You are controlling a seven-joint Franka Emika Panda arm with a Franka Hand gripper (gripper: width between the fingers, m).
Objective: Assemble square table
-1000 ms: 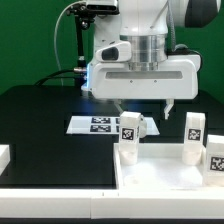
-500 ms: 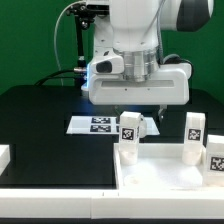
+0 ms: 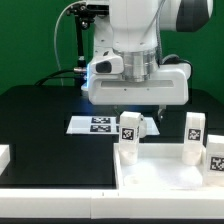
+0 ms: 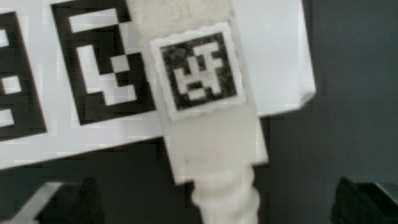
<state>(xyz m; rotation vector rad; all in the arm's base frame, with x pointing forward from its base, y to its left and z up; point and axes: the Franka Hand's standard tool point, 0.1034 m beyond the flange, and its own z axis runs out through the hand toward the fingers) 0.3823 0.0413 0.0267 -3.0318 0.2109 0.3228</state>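
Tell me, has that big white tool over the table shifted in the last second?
Yes. The tool slid toward the exterior view's left: against the fixed marker board its body now reaches further over it, then held there, jaws open above the legs.

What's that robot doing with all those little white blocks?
It is building a small square table. The gripper is open and holds nothing; it hangs above a white leg that lies flat across the marker board. Three more legs stand at the exterior view's right. The tray-like top lies in front, with those three legs fixed on.
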